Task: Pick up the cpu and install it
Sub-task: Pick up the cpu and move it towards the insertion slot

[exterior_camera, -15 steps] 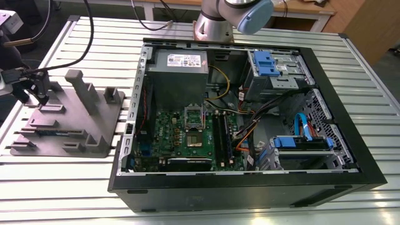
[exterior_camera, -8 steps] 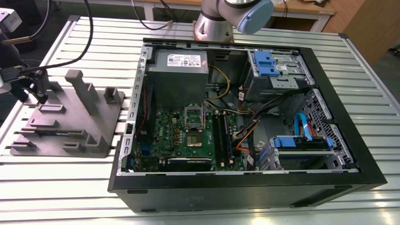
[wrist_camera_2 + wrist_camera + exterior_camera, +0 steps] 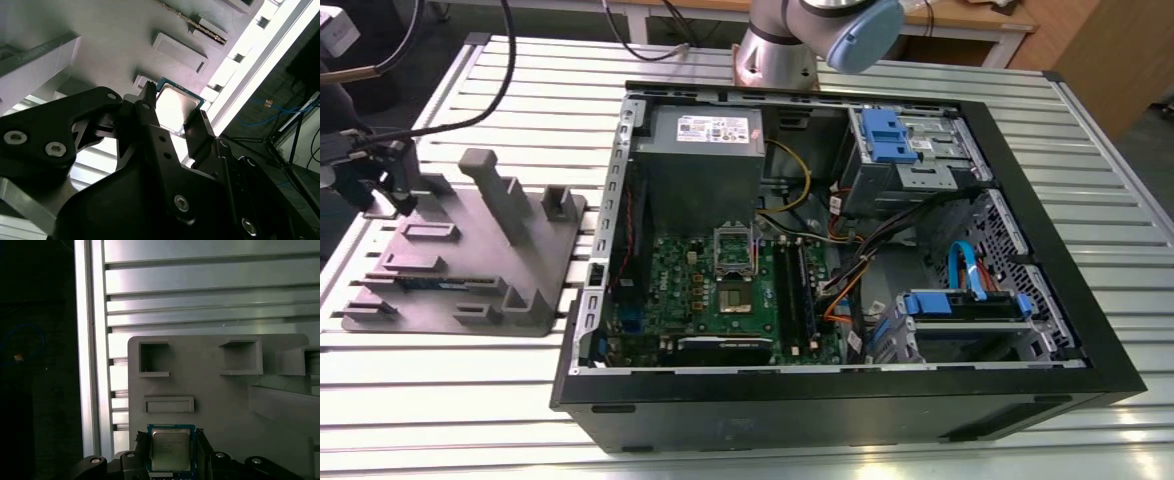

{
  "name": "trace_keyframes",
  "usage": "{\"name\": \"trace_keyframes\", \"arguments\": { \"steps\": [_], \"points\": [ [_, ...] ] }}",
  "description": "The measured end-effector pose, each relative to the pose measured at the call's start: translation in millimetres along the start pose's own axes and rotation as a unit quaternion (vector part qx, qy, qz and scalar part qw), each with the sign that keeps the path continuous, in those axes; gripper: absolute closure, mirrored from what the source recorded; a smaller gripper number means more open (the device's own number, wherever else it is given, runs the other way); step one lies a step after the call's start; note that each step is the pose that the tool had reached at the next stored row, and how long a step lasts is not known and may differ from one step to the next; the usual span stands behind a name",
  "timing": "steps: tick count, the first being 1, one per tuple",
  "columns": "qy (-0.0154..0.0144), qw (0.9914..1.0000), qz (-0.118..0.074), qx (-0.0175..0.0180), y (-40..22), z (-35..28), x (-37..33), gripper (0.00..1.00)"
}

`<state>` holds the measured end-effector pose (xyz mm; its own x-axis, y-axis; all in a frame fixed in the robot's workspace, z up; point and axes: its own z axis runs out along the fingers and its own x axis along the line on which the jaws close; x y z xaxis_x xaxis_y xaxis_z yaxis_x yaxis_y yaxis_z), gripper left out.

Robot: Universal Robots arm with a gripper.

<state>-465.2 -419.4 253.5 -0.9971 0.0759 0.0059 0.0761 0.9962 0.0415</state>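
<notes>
The cpu [image 3: 171, 449], a small square chip with a silver top and a thin green edge, sits between the two black fingers of my gripper [image 3: 171, 452], and both fingers press against its sides. The second wrist view shows the cpu [image 3: 176, 106] in the gripper [image 3: 174, 105] just over the grey plastic tray [image 3: 115, 30]. In the exterior view my gripper [image 3: 387, 192] hangs over the far corner of the tray [image 3: 467, 290], at the exterior view's left. The open computer case [image 3: 841, 260] holds the motherboard, whose square socket [image 3: 735, 256] stands uncovered.
The tray has upright posts [image 3: 494, 195] and several recesses [image 3: 154, 360]. A long memory stick [image 3: 434, 282] lies in one slot. Cables, blue drive cages [image 3: 898, 135] and a grey power supply [image 3: 704, 135] crowd the case. The slatted table's edge [image 3: 92, 365] runs close to the tray.
</notes>
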Motion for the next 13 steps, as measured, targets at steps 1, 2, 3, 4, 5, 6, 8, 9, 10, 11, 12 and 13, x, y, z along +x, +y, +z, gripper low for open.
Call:
{"name": "trace_keyframes", "arguments": {
  "steps": [1, 2, 3, 4, 5, 6, 8, 9, 10, 11, 12, 13],
  "points": [
    [0.0, 1.0, 0.0, 0.0, 0.1, -1.4, 0.0, 0.53],
    [0.0, 1.0, 0.0, 0.0, 0.1, -3.0, 0.0, 0.53],
    [0.0, 1.0, 0.0, 0.0, 0.2, -4.5, 0.0, 0.53],
    [0.0, 1.0, 0.0, 0.0, 0.3, -6.1, 0.0, 0.53],
    [0.0, 1.0, 0.0, 0.0, 0.3, -7.6, 0.1, 0.53],
    [0.0, 1.0, 0.0, 0.0, 0.4, -9.2, 0.1, 0.53],
    [0.0, 1.0, 0.0, 0.0, 0.5, -12.9, 0.1, 0.53],
    [0.0, 1.0, 0.0, 0.0, 0.6, -14.4, 0.1, 0.53],
    [0.0, 1.0, 0.0, 0.0, 0.7, -16.1, 0.1, 0.53],
    [0.0, 1.0, 0.0, 0.0, 0.8, -18.2, 0.1, 0.53],
    [0.0, 1.0, 0.0, -0.0001, 0.9, -20.3, 0.1, 0.53],
    [0.0, 1.0, 0.0, 0.0, 0.9, -22.5, 0.1, 0.53]
  ]
}}
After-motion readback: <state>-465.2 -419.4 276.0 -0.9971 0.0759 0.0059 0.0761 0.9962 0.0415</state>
